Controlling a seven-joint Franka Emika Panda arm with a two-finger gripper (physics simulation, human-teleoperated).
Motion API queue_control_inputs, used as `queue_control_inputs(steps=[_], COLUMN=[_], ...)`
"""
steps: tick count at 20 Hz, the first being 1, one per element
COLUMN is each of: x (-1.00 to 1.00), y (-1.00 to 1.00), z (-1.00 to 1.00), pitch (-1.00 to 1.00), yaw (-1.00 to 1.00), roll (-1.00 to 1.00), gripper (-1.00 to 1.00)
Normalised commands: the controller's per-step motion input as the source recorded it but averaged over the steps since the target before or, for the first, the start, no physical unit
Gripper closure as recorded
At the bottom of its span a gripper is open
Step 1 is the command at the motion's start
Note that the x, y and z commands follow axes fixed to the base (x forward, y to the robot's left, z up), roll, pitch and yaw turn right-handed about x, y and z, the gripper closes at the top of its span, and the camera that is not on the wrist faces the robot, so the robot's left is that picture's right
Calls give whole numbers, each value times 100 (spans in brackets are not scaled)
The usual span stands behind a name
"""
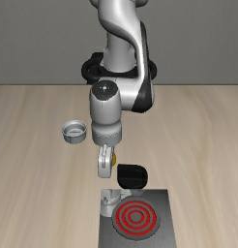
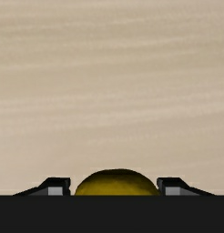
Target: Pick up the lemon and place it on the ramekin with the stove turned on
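So the tool [image 1: 106, 167] is clamped on the lemon [image 1: 109, 158], sitting just below the middle of the exterior view, with the arm [image 1: 121, 39] coming down from the top of the frame. From the wrist camera you can see both fingers [image 2: 56, 187] pressed against the yellow fruit, one on each side. Behind it there's just the wood grain of the desk [image 2: 112, 82], so it looks lifted off the surface, but I can't say how far. The ramekin [image 1: 74, 130] sits on its own on the desk, up from the tool and toward the exterior view's left, well apart from it. Just beside the tool, on the exterior view's right, there's a black object [image 1: 133, 174]; honestly can't tell what it is. Below that, at the bottom centre of the frame, is the stove [image 1: 160, 199], with its burner [image 1: 136, 220] rings showing red and a knob [image 1: 111, 201] in its upper left corner.
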Motion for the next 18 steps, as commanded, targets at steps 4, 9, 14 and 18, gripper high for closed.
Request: queue_control_inputs(steps=[4, 9, 14, 18], x=[0, 0, 0, 0], y=[0, 0, 0, -50], z=[0, 0, 100, 50], pitch=[0, 0, 0, 0], yaw=[0, 0, 0, 0], roll=[0, 0, 0, 0], gripper=[100, 100, 100, 100])
